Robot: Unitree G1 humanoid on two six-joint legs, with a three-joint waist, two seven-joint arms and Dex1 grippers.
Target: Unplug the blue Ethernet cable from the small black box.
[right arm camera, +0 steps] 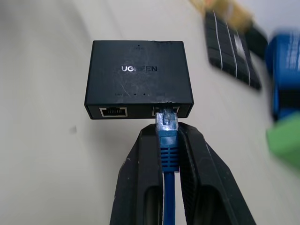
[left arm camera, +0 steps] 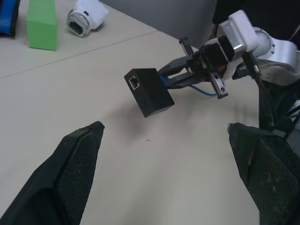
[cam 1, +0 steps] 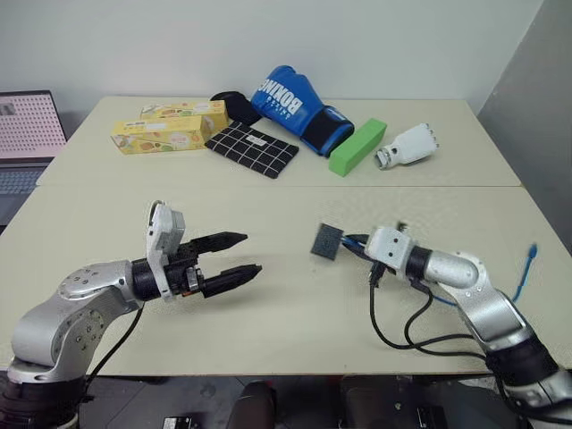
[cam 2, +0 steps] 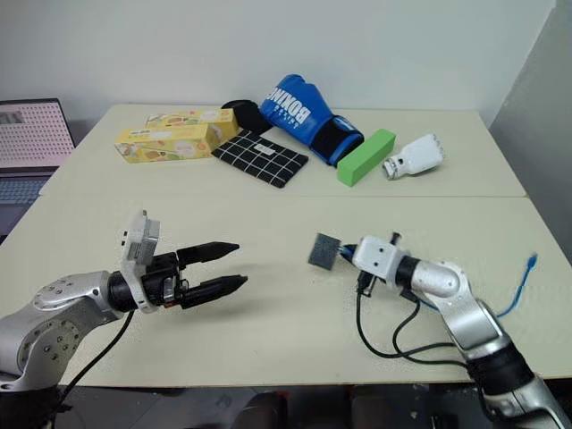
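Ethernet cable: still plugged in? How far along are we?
Done: right tool is shut on the blue Ethernet cable just behind its plug, with the small black box hanging off the table from it. In hand: left tool is open, facing the box. Left: grip the box and pull; the plug is still seated.

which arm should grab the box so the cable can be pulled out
Left. The right gripper is shut on the blue cable just behind its plug, holding the box up off the table. The left gripper is open, free, and pointed at the box from across the gap.
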